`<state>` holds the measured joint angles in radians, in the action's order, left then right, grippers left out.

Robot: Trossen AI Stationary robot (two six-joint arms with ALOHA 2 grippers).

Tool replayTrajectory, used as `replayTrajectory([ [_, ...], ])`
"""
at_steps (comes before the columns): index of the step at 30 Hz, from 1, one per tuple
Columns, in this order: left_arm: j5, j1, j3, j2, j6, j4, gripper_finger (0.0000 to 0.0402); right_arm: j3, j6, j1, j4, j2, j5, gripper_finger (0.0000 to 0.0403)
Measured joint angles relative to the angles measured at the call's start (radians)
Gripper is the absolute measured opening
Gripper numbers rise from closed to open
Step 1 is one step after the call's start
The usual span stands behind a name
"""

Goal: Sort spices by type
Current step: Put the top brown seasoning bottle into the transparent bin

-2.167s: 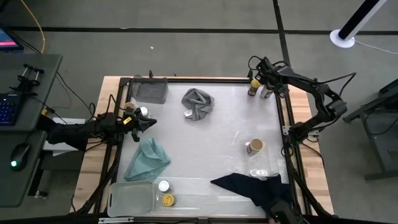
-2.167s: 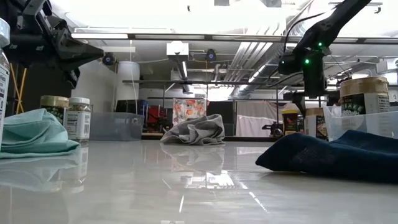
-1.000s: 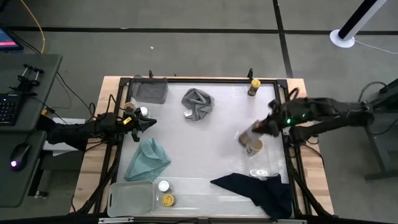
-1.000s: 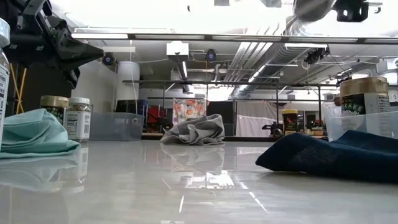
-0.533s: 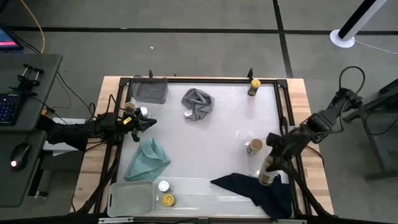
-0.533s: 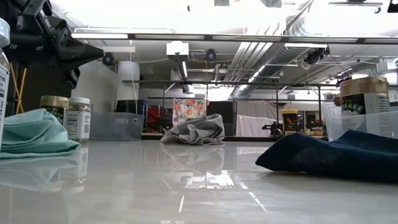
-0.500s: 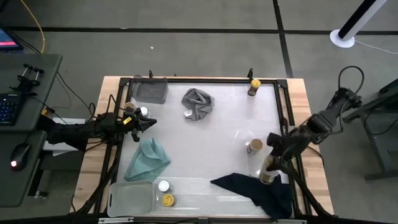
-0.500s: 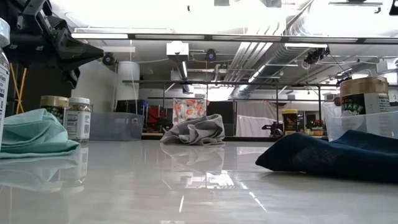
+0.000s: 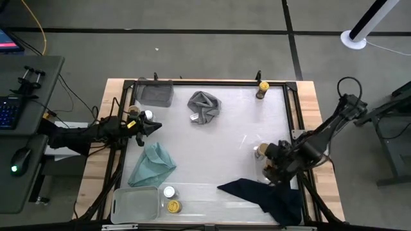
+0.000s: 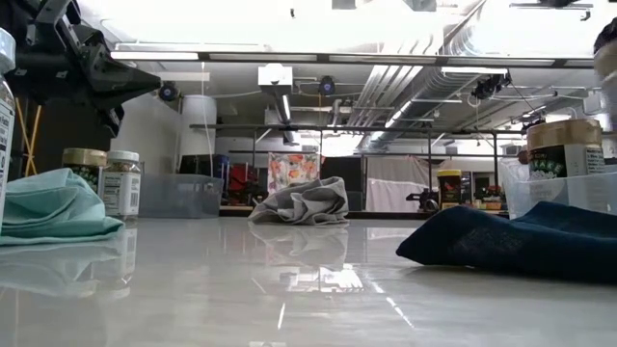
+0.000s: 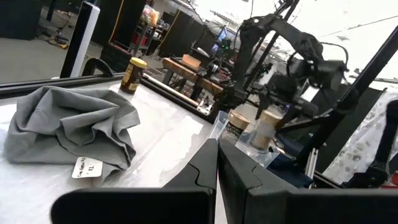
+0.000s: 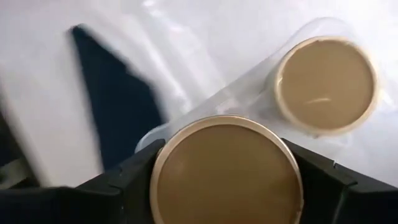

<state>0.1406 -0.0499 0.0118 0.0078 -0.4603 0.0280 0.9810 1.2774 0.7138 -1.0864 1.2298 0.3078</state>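
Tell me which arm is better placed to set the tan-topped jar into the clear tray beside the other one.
The right. Its gripper is shut on the tan-topped jar, directly above the clear tray that holds the other tan-topped jar. The left gripper sits across the table near two jars.

Seven spice jars [image 9: 262, 151]; three cloths, grey [image 9: 204, 106], teal [image 9: 151, 164] and navy [image 9: 262, 194]; three trays [image 9: 154, 94]; two end effectors [image 9: 156, 127].
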Motion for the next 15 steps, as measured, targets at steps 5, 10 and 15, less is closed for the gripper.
replayTrajectory([
  [5,0.0,0.0,0.0,0.0,0.0,0.0,0.0001,0.0,0.052,-0.036,-0.006,0.104,0.012,0.0272],
  [10,0.0,0.0,0.0,0.0,0.0,0.0,0.0001,0.0,0.108,-0.07,-0.003,0.164,0.026,0.028],
  [15,0.0,0.0,0.0,0.0,0.0,0.0,0.0001,0.0,0.133,-0.102,0.059,0.179,0.026,0.0283],
])
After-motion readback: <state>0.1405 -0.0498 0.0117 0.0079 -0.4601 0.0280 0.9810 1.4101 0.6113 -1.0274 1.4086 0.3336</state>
